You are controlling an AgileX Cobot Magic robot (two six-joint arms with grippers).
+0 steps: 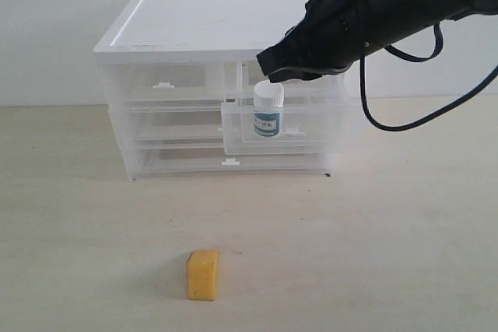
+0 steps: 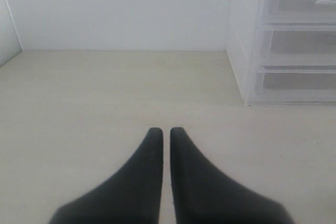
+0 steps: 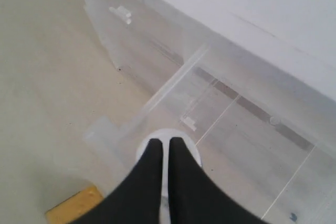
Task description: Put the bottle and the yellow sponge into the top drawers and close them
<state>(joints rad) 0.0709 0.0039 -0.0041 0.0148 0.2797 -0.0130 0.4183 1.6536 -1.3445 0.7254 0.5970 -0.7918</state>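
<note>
The bottle stands upright inside the pulled-out right top drawer, its white cap showing just past my fingertips. My right gripper hovers directly over the cap, shut, with nothing between its fingers. The left top drawer is closed. The yellow sponge lies on the table well in front of the cabinet. My left gripper is shut and empty, well above bare table; it is out of the exterior view.
The white-topped clear cabinet stands at the back, with two full-width drawers below, both closed. The right arm's black cable hangs beside the cabinet. A pale wall runs behind.
</note>
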